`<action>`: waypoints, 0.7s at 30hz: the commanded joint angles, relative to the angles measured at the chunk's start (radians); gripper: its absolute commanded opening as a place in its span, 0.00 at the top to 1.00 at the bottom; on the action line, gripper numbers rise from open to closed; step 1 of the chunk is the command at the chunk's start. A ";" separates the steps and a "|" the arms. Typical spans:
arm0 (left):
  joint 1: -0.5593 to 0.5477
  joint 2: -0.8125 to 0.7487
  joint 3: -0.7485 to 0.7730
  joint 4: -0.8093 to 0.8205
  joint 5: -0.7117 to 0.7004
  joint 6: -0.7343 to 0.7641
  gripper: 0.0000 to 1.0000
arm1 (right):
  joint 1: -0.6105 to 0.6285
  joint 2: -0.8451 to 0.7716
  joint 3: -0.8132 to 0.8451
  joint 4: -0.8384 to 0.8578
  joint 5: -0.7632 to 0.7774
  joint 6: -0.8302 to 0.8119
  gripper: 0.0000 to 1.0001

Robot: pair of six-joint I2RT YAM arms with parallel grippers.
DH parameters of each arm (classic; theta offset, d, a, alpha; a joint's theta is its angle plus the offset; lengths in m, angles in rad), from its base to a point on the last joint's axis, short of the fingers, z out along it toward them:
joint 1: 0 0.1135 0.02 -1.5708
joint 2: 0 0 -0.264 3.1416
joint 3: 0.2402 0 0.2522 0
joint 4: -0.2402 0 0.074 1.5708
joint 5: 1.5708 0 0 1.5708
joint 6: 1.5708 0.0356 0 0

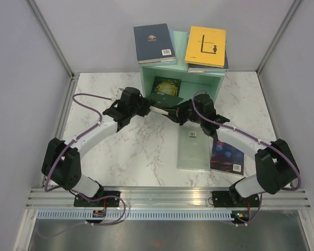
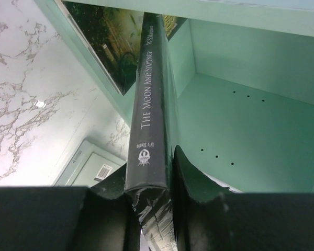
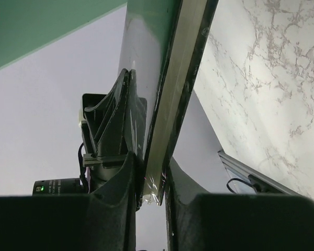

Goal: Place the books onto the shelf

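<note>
Both grippers hold one black book (image 1: 161,110) tilted just in front of the mint-green shelf (image 1: 198,77). My left gripper (image 1: 146,108) is shut on its spine end (image 2: 152,94), which points into the shelf's opening (image 2: 251,120). My right gripper (image 1: 177,112) is shut on the opposite edge, where the pages (image 3: 170,89) show between its fingers. A dark book with a green-gold cover (image 1: 165,86) leans inside the shelf. A navy book (image 1: 154,44) and a yellow book (image 1: 205,46) lie on the shelf's top.
A pale green book (image 1: 193,149) and a dark galaxy book (image 1: 227,156) lie flat on the marble table under my right arm. Grey walls close in the left, right and back. A metal rail runs along the near edge.
</note>
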 commanded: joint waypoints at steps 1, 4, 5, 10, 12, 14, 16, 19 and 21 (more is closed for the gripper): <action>-0.047 -0.078 -0.037 -0.153 0.047 0.211 0.83 | -0.005 -0.043 0.133 -0.016 0.104 -0.256 1.00; -0.045 -0.131 -0.060 -0.193 0.055 0.260 0.46 | -0.018 -0.005 0.199 -0.045 0.101 -0.348 1.00; -0.045 -0.145 -0.067 -0.205 0.050 0.269 0.42 | -0.022 0.024 0.213 -0.051 0.087 -0.371 1.00; -0.036 -0.275 -0.141 -0.288 0.030 0.309 0.33 | -0.036 0.122 0.276 -0.025 0.009 -0.529 1.00; -0.033 -0.320 -0.181 -0.311 0.020 0.314 0.33 | -0.048 0.184 0.285 0.002 -0.066 -0.558 1.00; -0.028 -0.390 -0.207 -0.346 0.009 0.320 0.34 | -0.061 0.228 0.262 0.036 -0.094 -0.580 1.00; -0.024 -0.438 -0.235 -0.374 0.000 0.333 0.34 | -0.067 0.248 0.231 0.042 -0.093 -0.595 1.00; -0.016 -0.515 -0.255 -0.427 -0.013 0.353 0.35 | -0.082 0.274 0.196 0.050 -0.070 -0.604 1.00; -0.015 -0.561 -0.265 -0.463 -0.019 0.363 0.36 | -0.085 0.293 0.188 0.062 -0.062 -0.600 1.00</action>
